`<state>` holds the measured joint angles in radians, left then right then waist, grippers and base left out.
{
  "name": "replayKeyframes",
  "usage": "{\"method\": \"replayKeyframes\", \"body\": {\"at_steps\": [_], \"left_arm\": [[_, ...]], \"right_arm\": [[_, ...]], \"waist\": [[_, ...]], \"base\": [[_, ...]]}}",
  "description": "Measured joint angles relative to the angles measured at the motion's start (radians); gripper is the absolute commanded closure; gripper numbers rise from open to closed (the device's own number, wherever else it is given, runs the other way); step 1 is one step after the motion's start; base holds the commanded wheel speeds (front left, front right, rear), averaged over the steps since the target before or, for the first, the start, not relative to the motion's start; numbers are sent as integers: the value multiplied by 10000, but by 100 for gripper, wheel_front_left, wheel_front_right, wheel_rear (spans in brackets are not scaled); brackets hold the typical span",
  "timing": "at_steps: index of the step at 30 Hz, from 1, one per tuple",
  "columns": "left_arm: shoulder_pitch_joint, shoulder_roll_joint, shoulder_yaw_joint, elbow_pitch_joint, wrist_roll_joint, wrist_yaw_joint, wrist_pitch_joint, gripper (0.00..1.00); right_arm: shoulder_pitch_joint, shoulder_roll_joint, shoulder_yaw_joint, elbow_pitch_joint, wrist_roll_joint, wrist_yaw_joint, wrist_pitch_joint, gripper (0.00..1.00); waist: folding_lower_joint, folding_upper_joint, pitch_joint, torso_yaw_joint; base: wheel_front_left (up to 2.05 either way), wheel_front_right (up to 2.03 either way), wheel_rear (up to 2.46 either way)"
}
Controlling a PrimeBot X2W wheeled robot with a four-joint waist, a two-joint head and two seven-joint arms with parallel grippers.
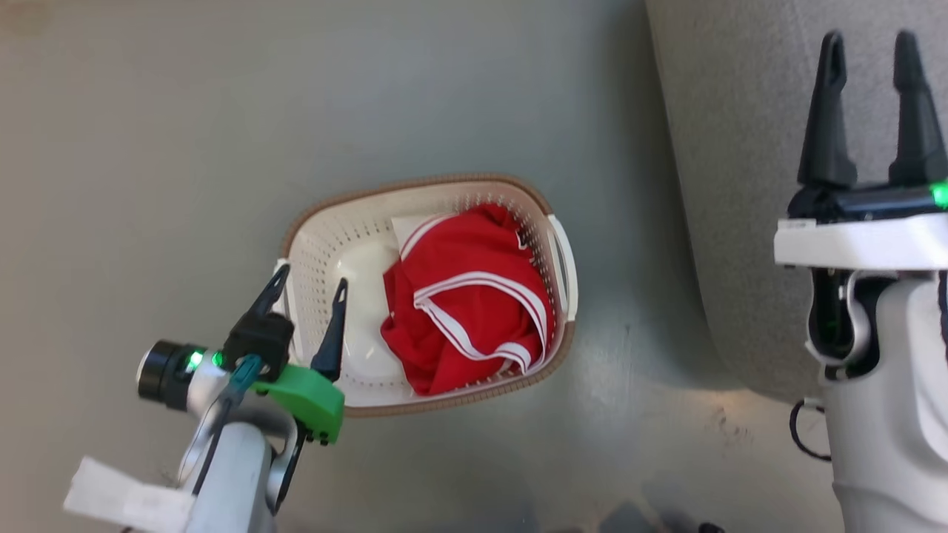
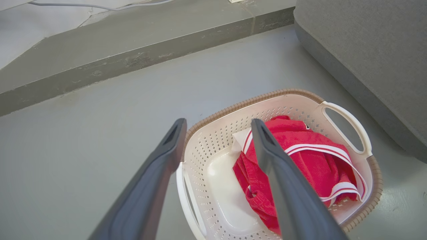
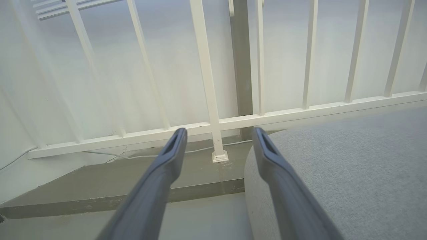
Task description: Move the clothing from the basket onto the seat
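Left gripper (image 1: pixel 312 275): spread, empty.
Right gripper (image 1: pixel 869 41): spread, empty.
Clothing (image 1: pixel 474 311): bunched in basket (image 1: pixel 333 244); we can't separate pieces.
Seat (image 1: pixel 740 148): cut off.

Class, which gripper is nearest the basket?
The left gripper, open at the rim of the cream perforated plastic basket; the right gripper is by the grey fabric seat.

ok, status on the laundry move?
Left gripper open, empty, above basket left end. Right gripper open, up by grey seat. Red sports clothing bunched in basket, untouched. Nothing seen blocking.
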<state>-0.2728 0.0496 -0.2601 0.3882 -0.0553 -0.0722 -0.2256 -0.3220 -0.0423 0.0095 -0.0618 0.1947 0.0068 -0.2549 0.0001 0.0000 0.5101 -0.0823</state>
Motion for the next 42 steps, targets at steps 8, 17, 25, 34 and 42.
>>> {"method": "replayKeyframes", "body": {"at_steps": [8, 17, 25, 34, 42], "left_arm": [[-1058, -12, -694, 836, 345, -278, 330, 0], [-2249, 84, -1335, 1528, 970, -416, 518, 0], [-3267, 251, -1939, 1962, 1492, -504, 589, 0], [-3989, 297, -2625, 2794, 1764, -508, 397, 0], [-4335, 276, -2869, 3177, 1852, -514, 207, 0]], "right_arm": [[-826, -15, -67, -307, 144, -77, -2, 0], [-1551, -31, -140, -610, 385, -88, -12, 0], [-2377, -44, -290, -972, 497, -174, -12, 0], [-2939, -61, -286, -978, 619, -176, -12, 0], [-3097, -79, -148, -926, 865, -270, -12, 0]], "waist": [[0, 0, 1146, -157], [-1, 0, 2435, -361], [0, 0, 3583, -504], [-1, 0, 4594, -644], [-1, 0, 4833, -829]], "base": [[0, 0, 0], [0, 0, 0], [0, 0, 0], [0, 0, 0], [0, 0, 0]]}}
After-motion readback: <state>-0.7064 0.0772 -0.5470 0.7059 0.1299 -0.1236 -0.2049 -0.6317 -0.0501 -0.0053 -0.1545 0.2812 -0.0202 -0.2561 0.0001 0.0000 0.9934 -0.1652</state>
